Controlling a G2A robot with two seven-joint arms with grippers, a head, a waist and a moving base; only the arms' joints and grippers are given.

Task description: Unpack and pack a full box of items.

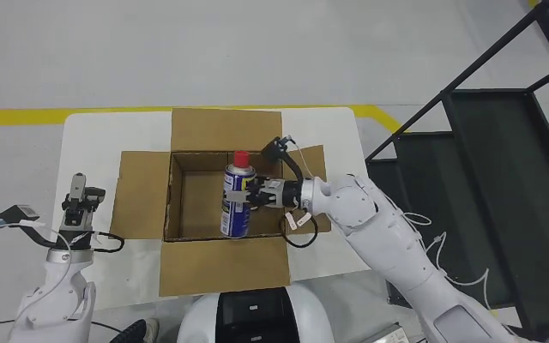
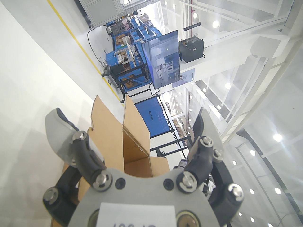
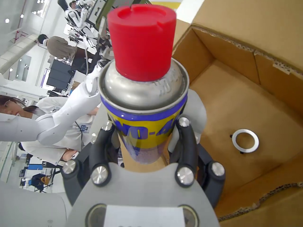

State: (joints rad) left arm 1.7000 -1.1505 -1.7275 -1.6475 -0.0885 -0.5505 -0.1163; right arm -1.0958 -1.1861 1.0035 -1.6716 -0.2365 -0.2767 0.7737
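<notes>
An open cardboard box [image 1: 197, 171] stands mid-table with all its flaps spread out. My right gripper [image 1: 244, 195] is shut on a blue and yellow spray can [image 1: 236, 200] with a red cap [image 3: 142, 43], held on its side over the box's right half. A small white ring [image 3: 245, 141] lies on the box floor [image 3: 236, 109]. My left gripper [image 1: 77, 199] sits out at the table's left edge, away from the box; its fingers [image 2: 59, 128] stand open with nothing between them, and the box's flaps [image 2: 111, 124] show beyond.
The white table [image 1: 94, 137] has bare room left of the box. A yellow floor line [image 1: 86, 114] runs behind the table. A dark metal stair frame [image 1: 480, 137] stands to the right.
</notes>
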